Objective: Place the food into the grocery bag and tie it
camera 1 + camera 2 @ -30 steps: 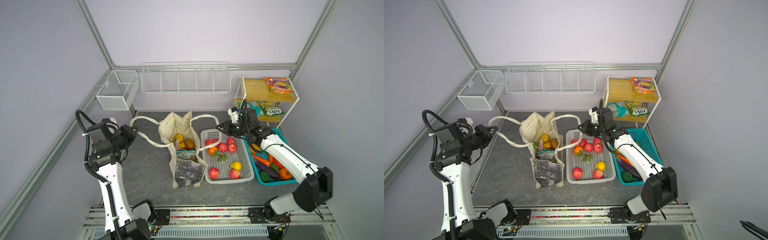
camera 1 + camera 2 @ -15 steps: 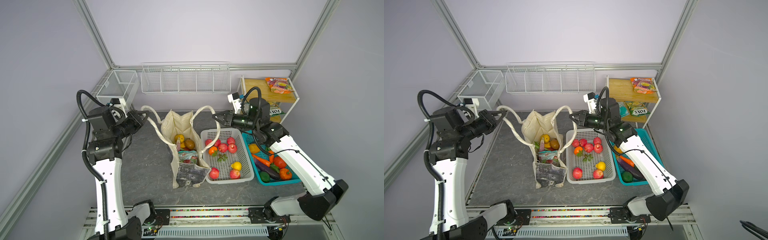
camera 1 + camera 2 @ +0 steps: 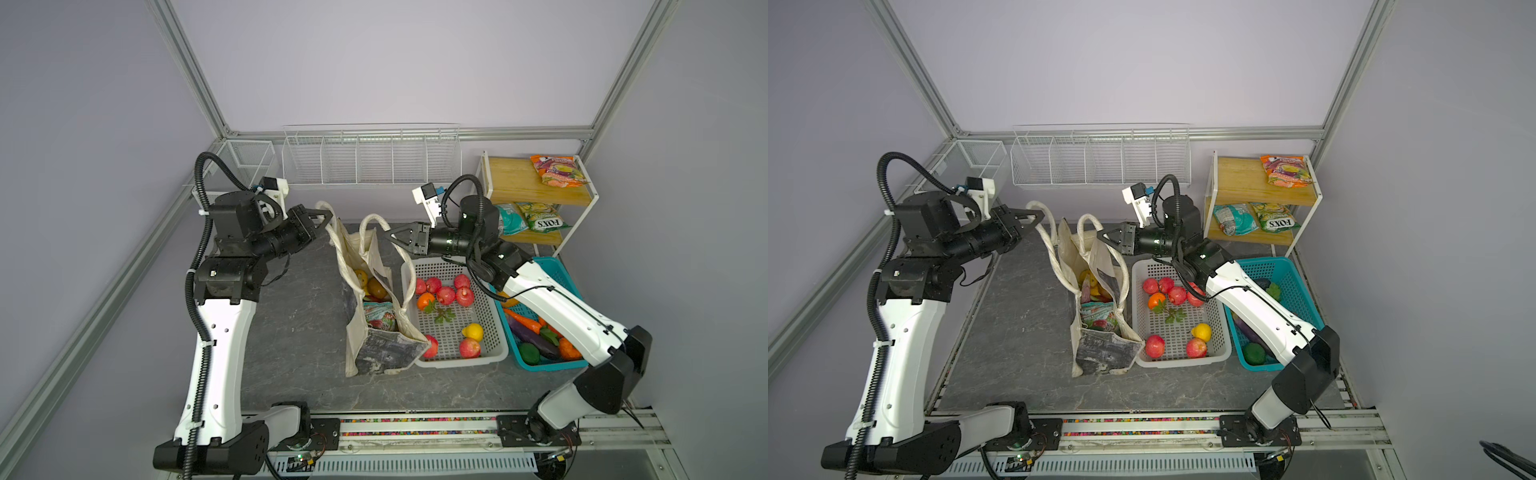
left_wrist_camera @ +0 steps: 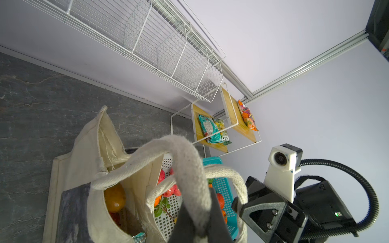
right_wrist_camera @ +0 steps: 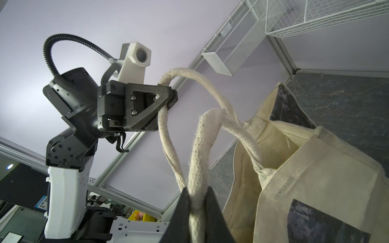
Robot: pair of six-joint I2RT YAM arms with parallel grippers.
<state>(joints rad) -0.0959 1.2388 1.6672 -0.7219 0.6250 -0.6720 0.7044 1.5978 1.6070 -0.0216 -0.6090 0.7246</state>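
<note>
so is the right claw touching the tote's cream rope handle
Touching: the right wrist view shows the right claw clamped shut on that cream rope handle.

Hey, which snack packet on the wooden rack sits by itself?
The orange-pink packet on the top shelf; the teal packet and green packet lie side by side on the lower shelf.

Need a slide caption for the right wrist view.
Right gripper and left gripper each pinch a cream handle of the grocery bag.
</note>
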